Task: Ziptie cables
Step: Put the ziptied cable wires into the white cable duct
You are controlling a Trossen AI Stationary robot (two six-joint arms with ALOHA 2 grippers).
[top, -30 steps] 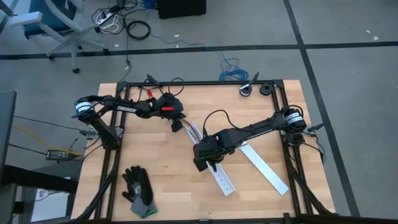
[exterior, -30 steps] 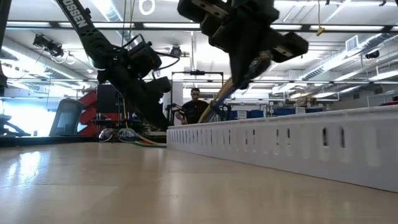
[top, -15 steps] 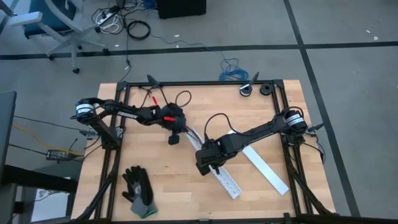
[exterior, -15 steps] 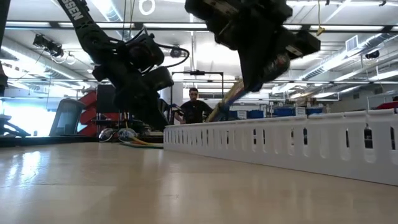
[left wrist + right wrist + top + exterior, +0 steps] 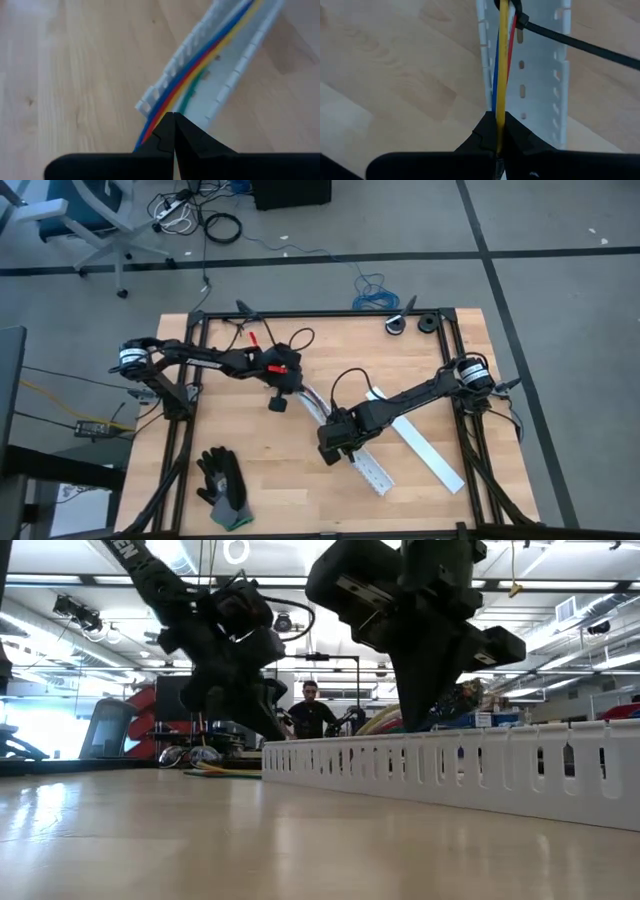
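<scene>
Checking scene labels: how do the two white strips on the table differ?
The middle strip is a slotted channel with coloured wires running along it. The outer strip looks plain and holds nothing. The right end effector works over the middle strip, shut on its wires. The outer strip lies untouched. Both are long, white and lie on the same diagonal.

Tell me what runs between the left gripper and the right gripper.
The cables, lying along the white slotted strip. The left gripper and the right gripper each pinch them in their wrist views.
</scene>
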